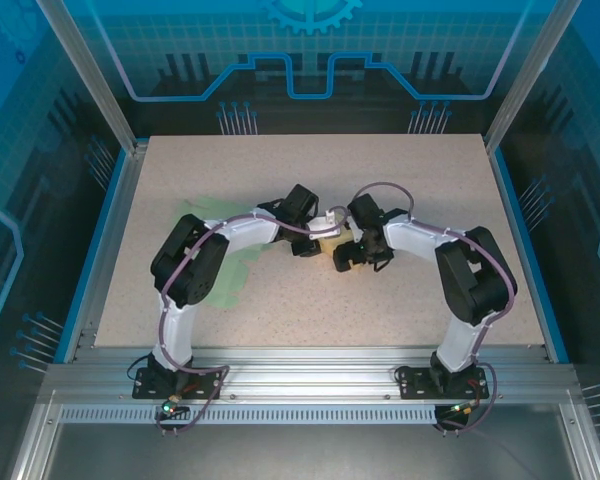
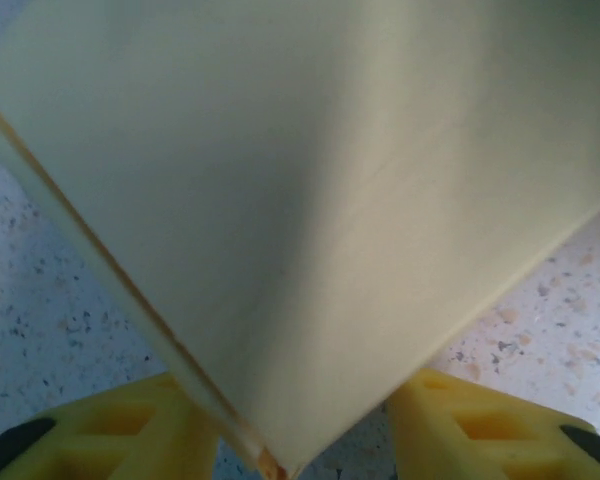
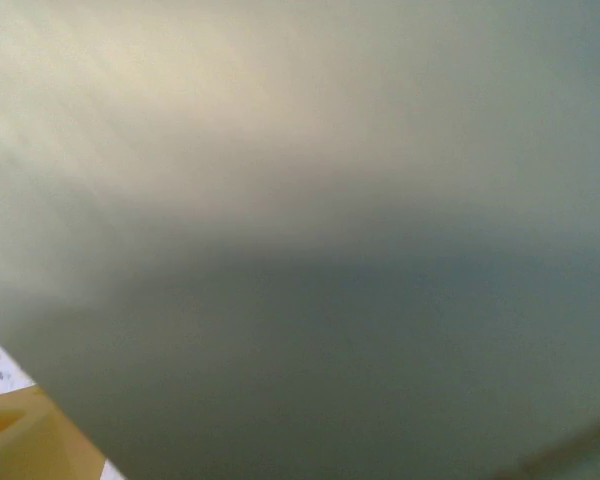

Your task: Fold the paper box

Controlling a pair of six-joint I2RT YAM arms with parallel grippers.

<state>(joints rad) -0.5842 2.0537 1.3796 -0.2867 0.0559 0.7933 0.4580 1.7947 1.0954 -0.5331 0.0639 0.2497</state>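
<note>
Hands nose to nose over the middle of the table [image 1: 310, 165]: left hand [image 1: 310, 243] and right hand [image 1: 346, 258] turned toward each other, just beside one another.

From the left wrist, two yellow fingers [image 2: 110, 430] set apart at the bottom of the view, tips hidden behind a pale yellow-green panel of the paper box [image 2: 310, 200]. Corner of that panel pointing down into the gap between them. Cannot tell whether the fingers press on the card or merely flank it. Thin brown line of raw cardboard along the panel's left edge, speckled tabletop on either side.

From the right wrist, one yellow finger [image 3: 15, 440] low in the left corner, partly under a blurred grey-green sheet of the box very close to the lens. Cannot tell whether this hand stands spread or pinches the sheet.

Further out, from above, pale green strips of tape on the table left of centre, showing on either side of the left arm [image 1: 195, 265] and reaching toward the two hands. Right arm [image 1: 470, 275] bent inward in mirror image. Both bases bolted to an aluminium rail [image 1: 310, 385] at the table's near edge.
</note>
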